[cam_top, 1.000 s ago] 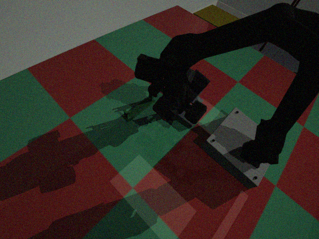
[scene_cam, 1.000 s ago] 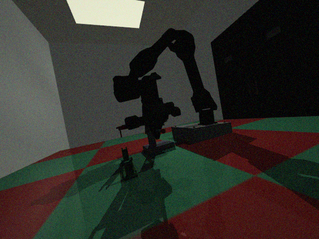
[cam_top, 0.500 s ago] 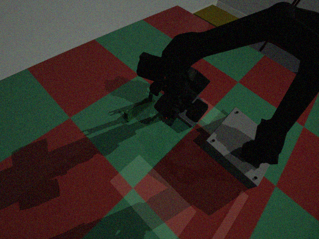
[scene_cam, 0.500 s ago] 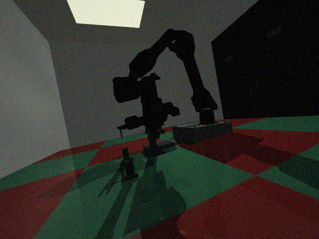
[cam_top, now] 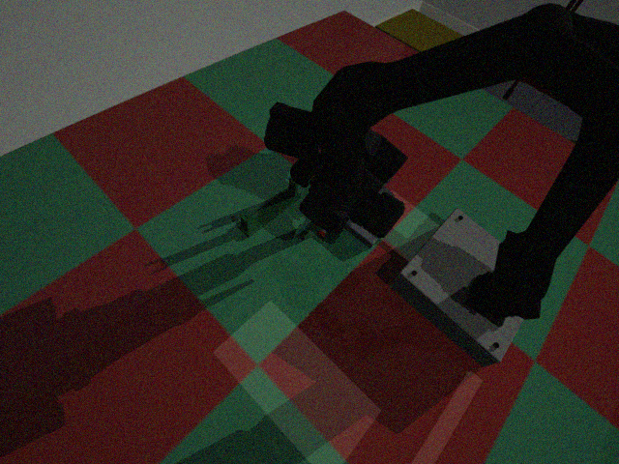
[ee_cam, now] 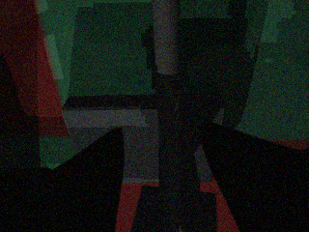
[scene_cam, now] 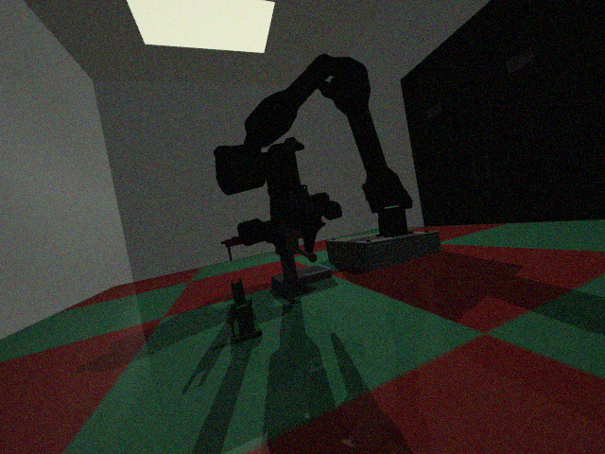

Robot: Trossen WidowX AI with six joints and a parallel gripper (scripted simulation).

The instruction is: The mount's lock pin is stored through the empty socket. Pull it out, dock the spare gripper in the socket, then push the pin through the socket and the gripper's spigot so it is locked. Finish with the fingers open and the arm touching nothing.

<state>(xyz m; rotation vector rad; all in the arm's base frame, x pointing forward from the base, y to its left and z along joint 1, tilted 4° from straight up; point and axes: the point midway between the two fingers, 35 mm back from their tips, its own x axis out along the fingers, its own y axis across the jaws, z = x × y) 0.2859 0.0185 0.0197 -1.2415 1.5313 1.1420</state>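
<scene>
My gripper (scene_cam: 300,251) (ee_cam: 161,132) is low over the mount. Its dark fingers stand apart, with gaps on both sides of a long rod (ee_cam: 166,43) in the wrist view; I cannot tell whether this is the pin or a mount part. The mount's grey base (scene_cam: 315,275) (ee_cam: 106,118) lies below the gripper, and a dark upright (scene_cam: 288,268) rises from its near end. A small red knob (scene_cam: 311,256) (cam_top: 321,232), probably the pin's, shows beside the fingers. A dark upright thing with two prongs (scene_cam: 245,320), probably the spare gripper, stands left of the mount. The socket is too dark to make out.
The arm's grey base block (cam_top: 475,234) (scene_cam: 415,243) stands behind and right of the mount. A thin reddish bracket (scene_cam: 229,242) shows left of the gripper. A yellow patch (cam_top: 420,30) lies at the far edge. Long shadows cross the checkered floor.
</scene>
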